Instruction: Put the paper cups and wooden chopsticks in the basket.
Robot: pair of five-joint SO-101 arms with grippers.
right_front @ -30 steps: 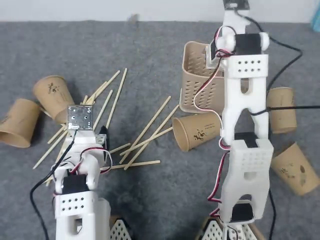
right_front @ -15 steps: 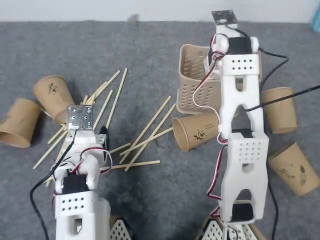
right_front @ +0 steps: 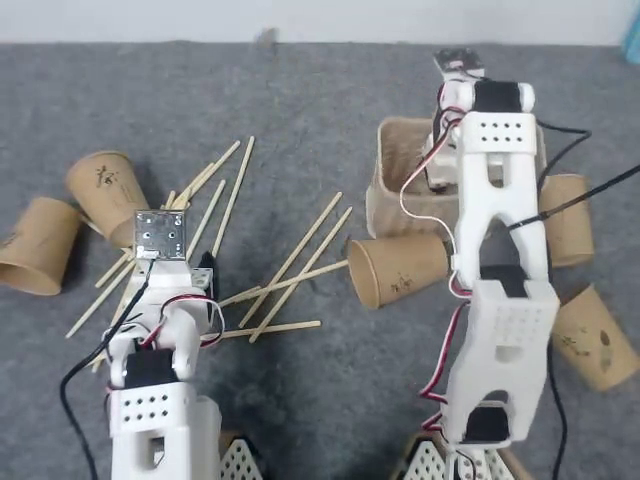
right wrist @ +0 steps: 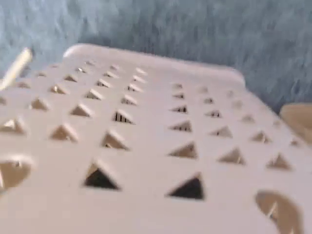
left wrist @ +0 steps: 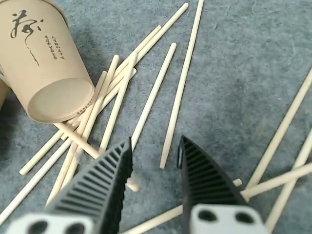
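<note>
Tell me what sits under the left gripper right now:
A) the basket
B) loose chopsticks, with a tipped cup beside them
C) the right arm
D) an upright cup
B: the left wrist view shows the left gripper open above scattered chopsticks, with a cup lying on its side next to them.

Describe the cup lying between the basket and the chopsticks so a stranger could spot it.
Start at the tan basket under the right arm. A paper cup lies on its side beside its near wall. It alone points its open mouth at the scattered chopsticks.
</note>
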